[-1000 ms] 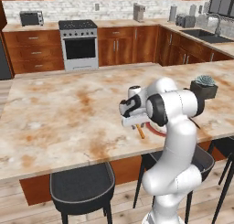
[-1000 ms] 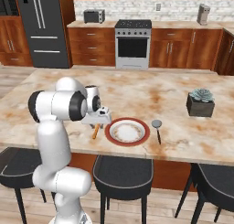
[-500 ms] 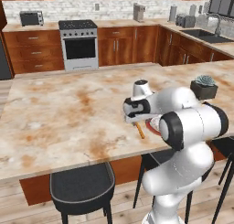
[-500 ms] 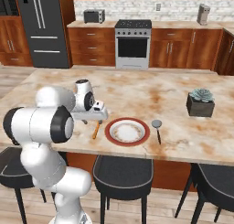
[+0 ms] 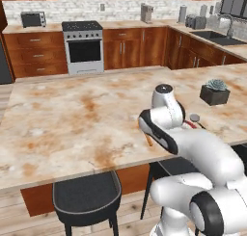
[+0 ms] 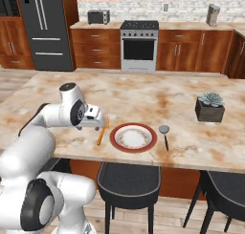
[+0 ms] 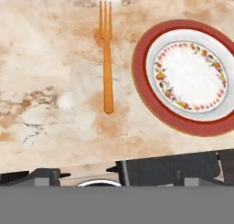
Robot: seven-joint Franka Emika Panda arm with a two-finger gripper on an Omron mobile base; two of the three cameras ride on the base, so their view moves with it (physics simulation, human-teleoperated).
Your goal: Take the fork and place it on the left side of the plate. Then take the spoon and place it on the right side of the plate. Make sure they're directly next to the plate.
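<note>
- Orange and slim, the fork (image 7: pixel 107 58) lies flat on the marble counter (image 6: pixel 143 97) just left of the plate (image 6: pixel 133 137), a thin strip of bare stone between them, tines pointing away from the stools.
- A second ago the gripper (image 6: pixel 99 121) was down over the fork; now it has let go, its jaws stand wide with nothing between them, and it has lifted off to the left of the fork.
- Over that second the arm has swung its elbow low and toward the cameras, so its white bulk now covers more of both base views than before.
- The fork, the plate and the spoon (image 6: pixel 164 133) lie in the same places as a second ago.
- The plate, red-rimmed with a flowered white centre, sits near the front edge of the counter.
- The spoon lies just right of the plate, grey bowl away from the stools, close to the rim but not touching it.
- Dark stools (image 6: pixel 129 178) stand under the near edge of the counter.
- Further back on the right of the counter sits a potted succulent (image 6: pixel 210 107).
- Beyond, wood cabinets run along the far wall, with a stove (image 6: pixel 139 45), a toaster oven (image 6: pixel 98 16) and a dark fridge (image 6: pixel 44 28); a sink (image 5: pixel 218 35) shows at the right in the left base view.
</note>
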